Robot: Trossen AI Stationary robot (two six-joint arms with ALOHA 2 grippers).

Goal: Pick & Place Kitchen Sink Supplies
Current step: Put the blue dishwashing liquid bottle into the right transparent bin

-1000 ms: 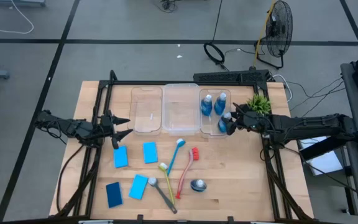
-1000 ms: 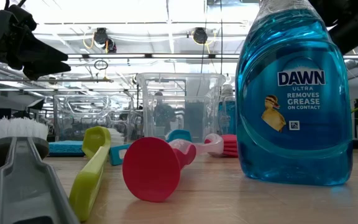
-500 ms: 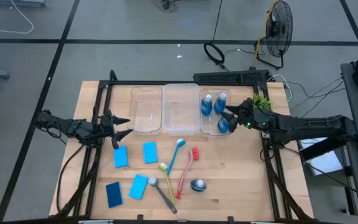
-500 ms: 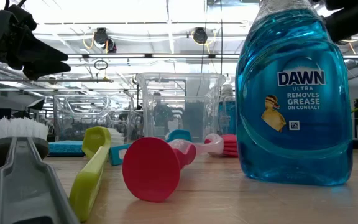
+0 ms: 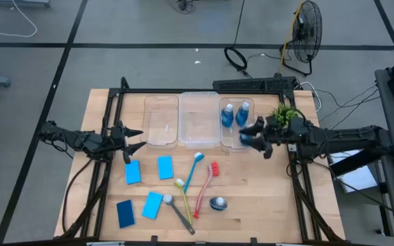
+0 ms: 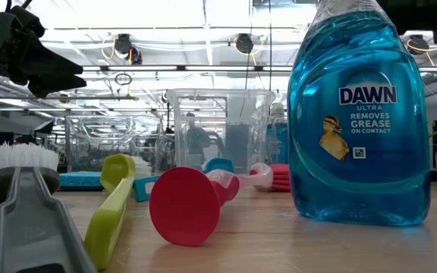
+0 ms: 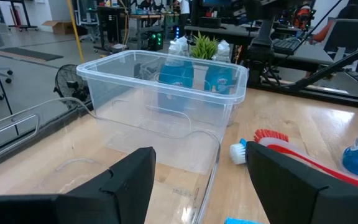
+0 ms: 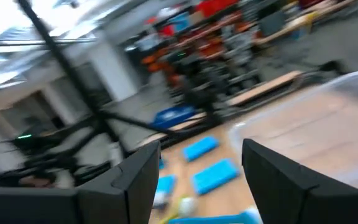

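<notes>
Four blue sponges (image 5: 165, 167) lie flat on the table's near left. Beside them lie the blue (image 5: 193, 167), red (image 5: 206, 188), yellow-green (image 5: 183, 195) and grey (image 5: 178, 213) brushes. One bottle of blue liquid (image 5: 217, 203) stands on the table, close in the low view (image 6: 355, 114). Two bottles (image 5: 234, 114) stand in the right clear bin (image 5: 223, 102), and a third (image 5: 243, 140) is partly covered by my right gripper (image 5: 255, 139). That gripper is open and empty above the bin. My left gripper (image 5: 134, 139) is open and empty at the left.
A left clear bin (image 5: 161, 121) and a middle clear bin (image 5: 199, 119) lie left of the right bin. A green potted plant (image 5: 286, 113) stands at the far right beside my right arm. Bare wood lies near the right front.
My right gripper has moved over the right bin, first a little toward the far edge, then back toward the near edge. It has turned about its wrist on the way. My left arm has kept still.
</notes>
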